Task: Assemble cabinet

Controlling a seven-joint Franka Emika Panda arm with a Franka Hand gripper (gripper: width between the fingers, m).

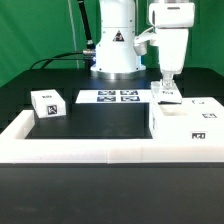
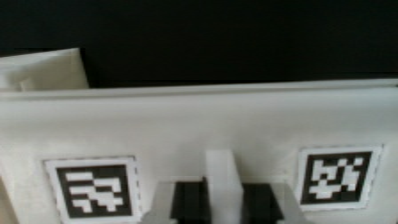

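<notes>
1. Black table [image 1: 100, 118] with a green curtain behind it. A white border rail [image 1: 90, 150] runs along the near edge, and the marker board [image 1: 108, 97] lies mid-table.
2. The cabinet body [image 1: 185, 125] sits at the exterior view's right, against the rail. One small block [image 1: 47, 103] is well apart, at the left.
3. The gripper [image 1: 167, 88] hangs vertical at the body's far edge, on a white tagged piece [image 1: 168, 98]. I take that piece to be separate from the body.
4. In the wrist view the fingers [image 2: 187, 200] are set narrow with a white rib [image 2: 222, 175] between them, and a tag [image 2: 93, 187] on either side. The pads bite the rib.
5. I judge this step to be fitting the held piece to the body. To do it well I want the rib centred between the pads, a square hold, and a slow, straight fit. A skewed grip could tilt the piece or drag the body.
</notes>
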